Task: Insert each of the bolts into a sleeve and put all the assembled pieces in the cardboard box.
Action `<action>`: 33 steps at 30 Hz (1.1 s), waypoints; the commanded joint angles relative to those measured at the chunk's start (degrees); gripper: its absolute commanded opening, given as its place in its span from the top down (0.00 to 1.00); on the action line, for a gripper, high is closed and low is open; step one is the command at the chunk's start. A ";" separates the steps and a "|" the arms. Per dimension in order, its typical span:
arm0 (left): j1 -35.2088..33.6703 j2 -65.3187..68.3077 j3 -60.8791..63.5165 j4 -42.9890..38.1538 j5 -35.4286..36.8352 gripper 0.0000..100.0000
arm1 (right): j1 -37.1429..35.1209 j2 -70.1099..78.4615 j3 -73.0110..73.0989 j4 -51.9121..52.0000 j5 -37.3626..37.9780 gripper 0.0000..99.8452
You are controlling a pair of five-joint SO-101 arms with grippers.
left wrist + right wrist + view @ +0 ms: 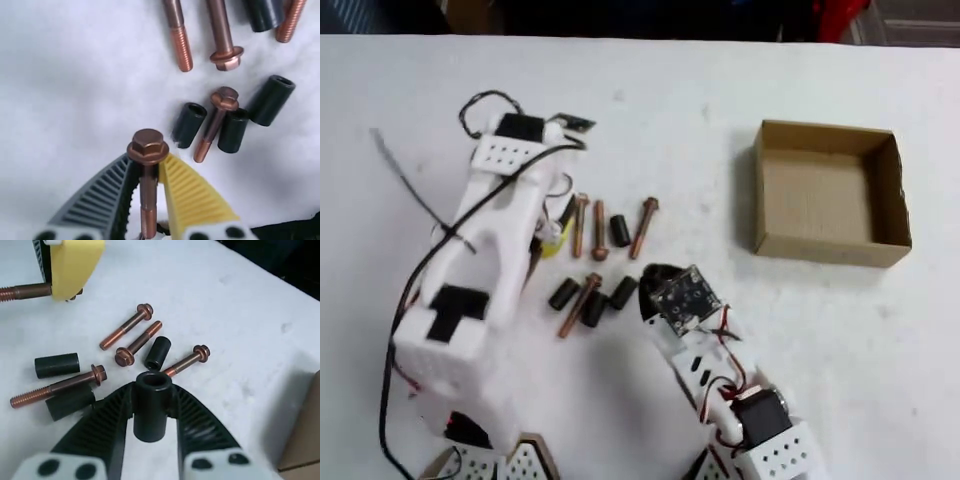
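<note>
Looking down on a white table (720, 80), with both arms based at the near edge. A wide white stretch at the near right, beside the right arm. More white all along the far side. Far off to the right, a brown cardboard box (830, 248) with its top open, well apart from everything else, with table all round it.

In the middle, between the arms, a small pile lying flat: four loose bolts and some loose sleeves. Bolts copper-coloured, with a six-sided head, a smooth neck and a ridged tip. Sleeves like short black tubes with a round hole. Nearest bolt (578, 305) tucked between two sleeves (564, 294) (594, 308). Farther back, three more bolts (599, 230) side by side, another sleeve (619, 230) among them.

On the near side of the pile, the right gripper (151, 395), clamped tight on a sleeve (150, 422), black fingers (195, 420) pressed on both sides, hole end poking out past the tips.

A little farther, beside the pile, the left gripper (147, 167), clamped on a bolt (147, 147), one grey finger (100, 200) and one yellow finger (192, 195) squeezing the neck, head sticking out past the tips.
</note>
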 commanded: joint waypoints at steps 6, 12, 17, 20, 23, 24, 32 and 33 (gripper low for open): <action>0.31 -20.62 10.37 -1.58 0.70 0.98 | -0.84 -0.57 0.44 -9.80 -11.25 0.98; 0.40 -25.10 15.74 -2.29 0.70 0.98 | -0.84 -0.57 0.44 -15.60 -13.27 0.98; 0.40 -31.16 22.07 -5.63 0.79 0.98 | -0.84 -0.57 0.44 -19.56 -13.71 0.98; 0.40 -36.44 27.16 -9.23 0.79 0.98 | -0.92 -0.57 0.44 -19.74 -13.80 0.98; 0.40 -41.63 32.53 -13.98 0.79 0.98 | -2.15 -0.57 0.44 -19.82 -19.25 0.98; 0.40 -43.21 34.20 -15.56 0.79 0.98 | -2.86 -0.57 0.44 -19.82 -22.77 0.98; 0.31 -53.58 45.71 -28.22 0.79 0.98 | -4.09 -0.40 0.44 -17.98 -25.85 0.98; 0.40 -54.90 46.59 -29.80 0.79 0.98 | -4.09 -0.48 0.44 -17.01 -25.32 0.98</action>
